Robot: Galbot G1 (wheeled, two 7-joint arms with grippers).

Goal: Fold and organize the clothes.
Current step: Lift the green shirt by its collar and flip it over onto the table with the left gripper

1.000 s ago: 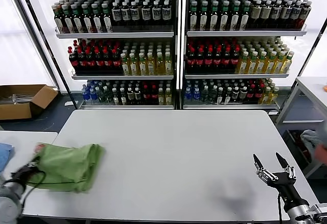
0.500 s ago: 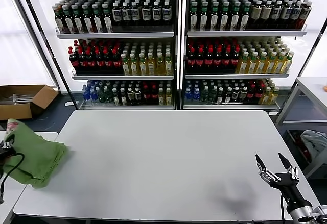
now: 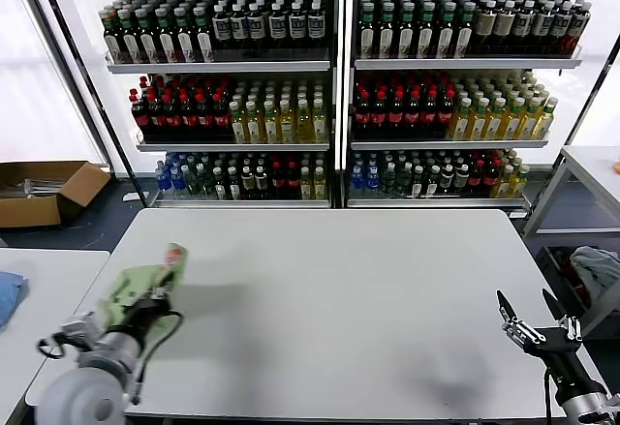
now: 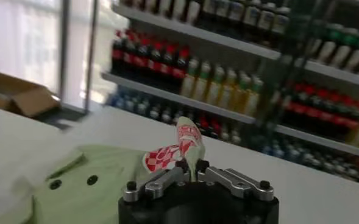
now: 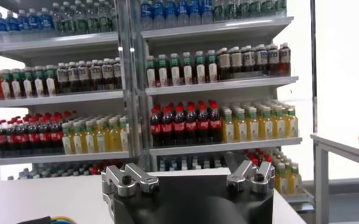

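The light green polo shirt [image 3: 136,288] hangs from my left gripper over the left end of the white table [image 3: 329,299], with its red-and-white logo [image 3: 174,255] sticking up. My left gripper [image 3: 153,301] is shut on a fold of the shirt. In the left wrist view the shirt [image 4: 100,189] spreads out beyond the gripper [image 4: 190,167], showing two dark buttons [image 4: 92,180] and the logo [image 4: 173,149] pinched upright between the jaws. My right gripper [image 3: 535,320] is open and empty over the table's front right corner; in the right wrist view [image 5: 188,173] it faces the shelves.
Shelves of bottles [image 3: 339,86] stand behind the table. A side table with a blue cloth [image 3: 8,294] is at the left, a cardboard box [image 3: 44,191] on the floor beyond it. Another table [image 3: 593,168] and a grey-blue cloth [image 3: 593,268] are at the right.
My left arm swung the shirt out past the table's left edge, then brought it back over the table's left end, farther from the edge. The right gripper drifted slightly higher and right.
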